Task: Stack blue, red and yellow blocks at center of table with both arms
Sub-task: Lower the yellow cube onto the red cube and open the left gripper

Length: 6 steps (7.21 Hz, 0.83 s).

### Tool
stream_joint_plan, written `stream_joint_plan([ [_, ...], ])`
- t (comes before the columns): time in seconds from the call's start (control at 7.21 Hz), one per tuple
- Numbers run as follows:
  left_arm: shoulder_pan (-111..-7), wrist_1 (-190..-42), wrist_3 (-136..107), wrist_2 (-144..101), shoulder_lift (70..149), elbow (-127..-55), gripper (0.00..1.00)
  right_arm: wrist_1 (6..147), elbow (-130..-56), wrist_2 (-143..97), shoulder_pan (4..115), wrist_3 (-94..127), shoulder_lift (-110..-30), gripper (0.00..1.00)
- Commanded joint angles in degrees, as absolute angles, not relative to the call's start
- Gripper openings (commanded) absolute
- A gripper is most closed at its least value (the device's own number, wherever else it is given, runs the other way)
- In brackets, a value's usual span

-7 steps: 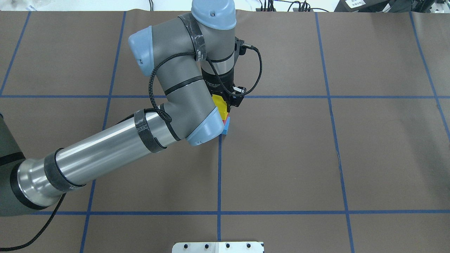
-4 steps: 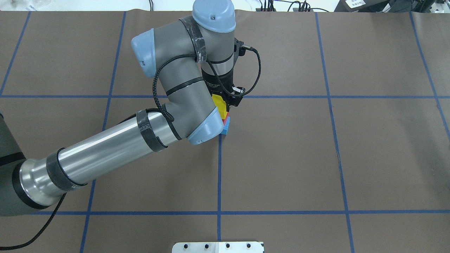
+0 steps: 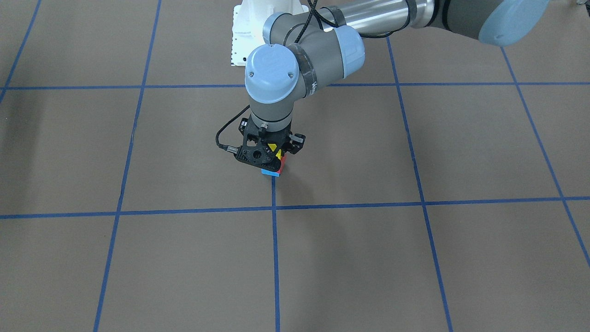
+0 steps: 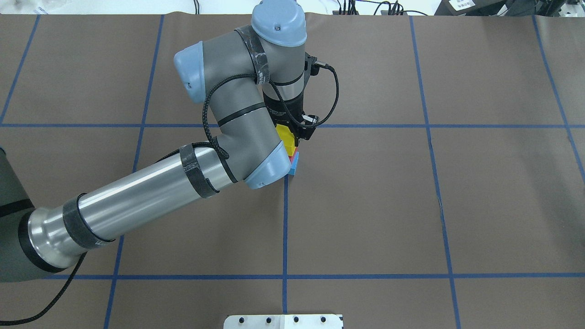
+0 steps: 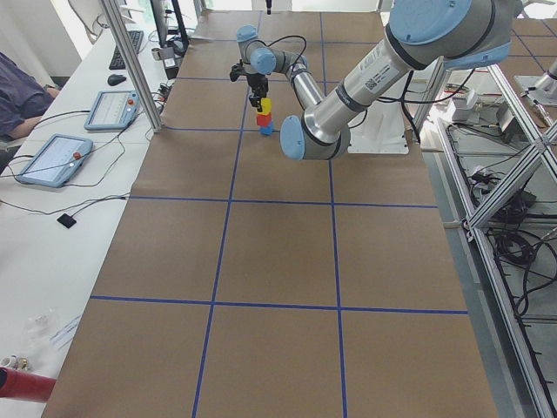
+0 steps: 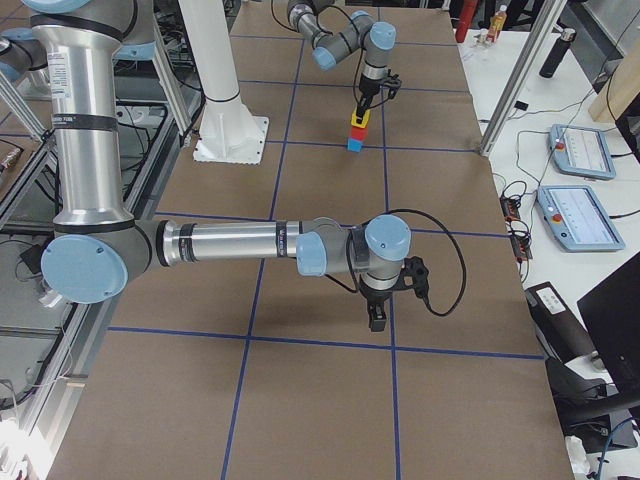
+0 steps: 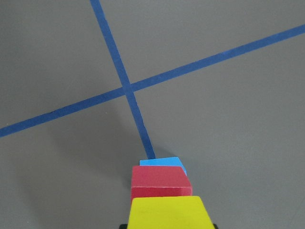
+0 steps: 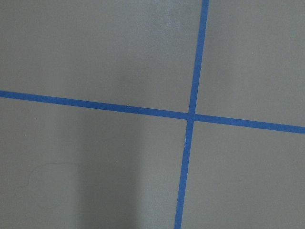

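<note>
A blue block (image 3: 270,173) sits on the brown table near a blue tape crossing, with a red block (image 3: 282,159) on top of it and a yellow block (image 3: 273,147) on the red one. The left wrist view shows the same stack: yellow (image 7: 169,212), red (image 7: 159,179), blue (image 7: 162,162). My left gripper (image 4: 292,137) reaches straight down over the stack and is shut on the yellow block (image 4: 285,137). My right gripper (image 6: 375,318) hangs low over bare table far from the stack; I cannot tell whether it is open or shut.
Blue tape lines (image 4: 284,228) divide the brown table into squares. The white robot base plate (image 4: 283,321) is at the near edge. Operator tablets (image 5: 52,159) lie on a side bench beyond the table's far edge.
The left arm's elbow and wrist have shifted slightly; the gripper and the yellow block stay in place on the stack.
</note>
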<state>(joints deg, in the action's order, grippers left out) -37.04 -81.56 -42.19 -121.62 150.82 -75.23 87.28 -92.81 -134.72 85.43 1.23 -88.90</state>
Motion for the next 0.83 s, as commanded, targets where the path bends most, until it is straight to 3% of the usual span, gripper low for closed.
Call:
stream_joint_plan([
  [0.0, -37.0, -81.9, -42.1, -121.6, 150.7, -75.1, 0.09, 87.3, -92.8, -134.8, 85.4, 1.2, -88.9, 1.0],
  [0.28, -36.9, -82.0, -42.1, -121.6, 150.7, -75.1, 0.28, 87.3, -92.8, -134.9, 85.4, 1.2, -89.0, 1.0],
  [0.42, -36.9, -82.0, -42.2, -121.6, 150.7, -75.1, 0.51, 87.3, -92.8, -134.9, 85.4, 1.2, -89.1, 1.0],
  [0.55, -36.4, -82.4, -42.5, -121.6, 150.7, -75.1, 1.0, 87.3, -92.8, -134.9, 85.4, 1.2, -89.0, 1.0],
  [0.69, -36.0, -83.1, -43.0, -120.0, 150.6, -75.1, 1.0, 87.3, -92.8, -134.8, 85.4, 1.2, -89.0, 1.0],
])
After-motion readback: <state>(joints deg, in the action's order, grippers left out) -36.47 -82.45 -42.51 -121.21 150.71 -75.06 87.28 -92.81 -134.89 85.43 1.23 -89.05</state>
